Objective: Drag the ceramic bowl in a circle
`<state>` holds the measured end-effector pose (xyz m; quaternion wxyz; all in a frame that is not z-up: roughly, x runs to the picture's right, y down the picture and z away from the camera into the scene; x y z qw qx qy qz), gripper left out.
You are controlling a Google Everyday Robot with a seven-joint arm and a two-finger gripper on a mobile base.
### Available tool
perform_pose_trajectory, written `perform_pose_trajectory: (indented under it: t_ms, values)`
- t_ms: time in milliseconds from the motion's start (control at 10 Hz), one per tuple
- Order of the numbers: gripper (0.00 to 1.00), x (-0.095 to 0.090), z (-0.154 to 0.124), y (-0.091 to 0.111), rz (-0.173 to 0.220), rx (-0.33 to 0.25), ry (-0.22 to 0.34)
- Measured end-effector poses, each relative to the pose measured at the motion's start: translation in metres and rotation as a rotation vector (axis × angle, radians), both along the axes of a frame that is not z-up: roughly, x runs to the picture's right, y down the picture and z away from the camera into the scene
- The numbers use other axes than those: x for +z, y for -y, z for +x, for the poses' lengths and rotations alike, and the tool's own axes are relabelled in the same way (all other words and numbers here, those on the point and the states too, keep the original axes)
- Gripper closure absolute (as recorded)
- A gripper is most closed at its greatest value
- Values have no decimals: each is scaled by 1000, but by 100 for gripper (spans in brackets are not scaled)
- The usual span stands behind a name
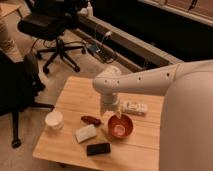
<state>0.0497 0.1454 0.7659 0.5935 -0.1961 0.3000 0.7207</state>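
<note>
Blurred claw (116,113) over the far rim of the ceramic bowl (122,131); arm (150,80) cut off at right edge.

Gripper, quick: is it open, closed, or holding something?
Gripper: part open. It is down at the far rim of the ceramic bowl.

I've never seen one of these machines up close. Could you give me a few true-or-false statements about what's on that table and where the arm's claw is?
1. The ceramic bowl sits on the wooden table. True.
2. The black phone lies inside the bowl. False: it lies flat on the table, in front of the bowl, towards the near edge.
3. The gripper hangs over the white cup. False: it is at the bowl's far rim, and the cup stands at the table's left end.
4. An office chair stands on the floor beyond the table. True.
</note>
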Motion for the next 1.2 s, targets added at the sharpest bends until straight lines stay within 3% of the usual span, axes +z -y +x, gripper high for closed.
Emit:
perform_pose_trajectory:
  t_ms: [300, 600, 900, 1000, 1200]
  values:
    - [35, 0, 54, -15, -1, 60, -73]
    - [35, -47, 105, -23, 3, 115, -124]
    - [35, -68, 110, -32, 3, 94, -43]
    - [35, -68, 101, -32, 13, 64, 32]
    - [35, -61, 91, -31, 32, 13, 115]
